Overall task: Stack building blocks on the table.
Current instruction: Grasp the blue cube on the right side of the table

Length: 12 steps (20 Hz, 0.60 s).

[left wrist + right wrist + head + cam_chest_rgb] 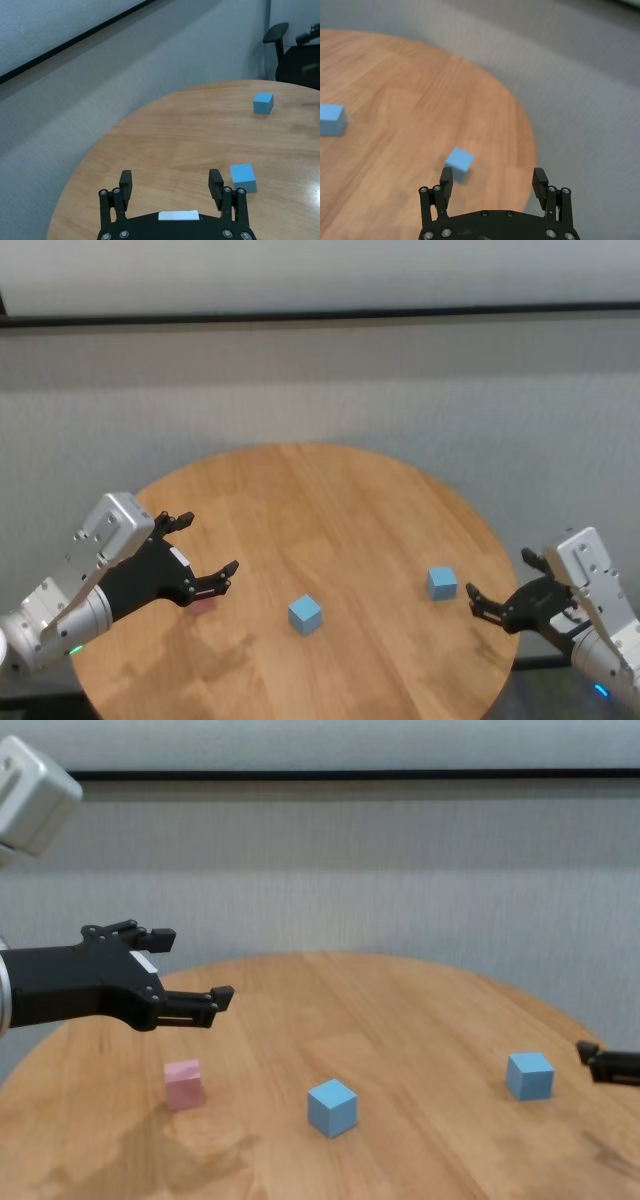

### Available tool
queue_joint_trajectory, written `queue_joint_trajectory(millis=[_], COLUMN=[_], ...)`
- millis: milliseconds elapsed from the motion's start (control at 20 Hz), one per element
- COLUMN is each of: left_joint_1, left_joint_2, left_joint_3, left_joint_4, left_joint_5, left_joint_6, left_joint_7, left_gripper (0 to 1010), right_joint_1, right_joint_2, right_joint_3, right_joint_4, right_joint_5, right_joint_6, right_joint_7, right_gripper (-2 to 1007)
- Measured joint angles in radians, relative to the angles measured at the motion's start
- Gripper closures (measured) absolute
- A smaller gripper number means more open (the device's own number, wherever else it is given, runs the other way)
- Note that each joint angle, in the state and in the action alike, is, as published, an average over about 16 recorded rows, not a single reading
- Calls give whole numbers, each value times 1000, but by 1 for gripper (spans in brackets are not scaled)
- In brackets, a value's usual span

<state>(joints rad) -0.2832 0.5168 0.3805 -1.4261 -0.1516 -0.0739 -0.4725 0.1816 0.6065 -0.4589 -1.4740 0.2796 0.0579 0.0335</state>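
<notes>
1. OK, the table (330, 500) is round, with a light-brown wood-grain plank top and a matte finish showing soft shadows under the arms.
2. Behind it is a plain grey wall (320, 390) with a dark horizontal strip (320, 315) running across it, and a lighter panel above the strip.
3. The left wrist view shows a dark office chair (295, 55) past the table's far edge.
4. The pink block (184, 1084) sits on the table near its left edge, upright, below the left gripper and not touching it. In the head view it is mostly hidden under that gripper.
5. One blue block (305, 614) lies around the table's middle toward the near edge, turned at an angle to the planks.
6. The second blue block (442, 582) is near the right edge, well apart from the first and just beside the right gripper's fingertips.
7. All three blocks are single, with nothing stacked.
8. The left gripper (205, 555) hovers above the table over the left edge, fingers spread wide, holding nothing.
9. The right gripper (500, 585) is at the right edge, fingers spread wide with nothing between them, and its tips point toward the second blue block.
</notes>
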Motion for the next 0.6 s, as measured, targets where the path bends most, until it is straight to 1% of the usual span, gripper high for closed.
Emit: queue_joint_trajectory(millis=[150,300,450,600], left_joint_1=[-4,-6,-8,-10], left_joint_2=[-3,-6,-8,-9], left_joint_3=[2,4,5,6], left_joint_4=[5,9,12,15], left_joint_5=[-2,-3,-4,-5], left_joint_6=[0,0,0,0], left_joint_7=[-2,-3,-4,-4], left_gripper=[8,8,8,8], right_joint_1=[-4,-5,-1,6], right_joint_2=[-10,-31,-62,-96], right_joint_3=[-1,1,4,6], right_joint_4=[-15,-19,-11,3], right_joint_5=[7,13,11,4], right_joint_6=[61,110,141,161], right_joint_7=[7,0,-18,-36], right_gripper=[4,4,4,4])
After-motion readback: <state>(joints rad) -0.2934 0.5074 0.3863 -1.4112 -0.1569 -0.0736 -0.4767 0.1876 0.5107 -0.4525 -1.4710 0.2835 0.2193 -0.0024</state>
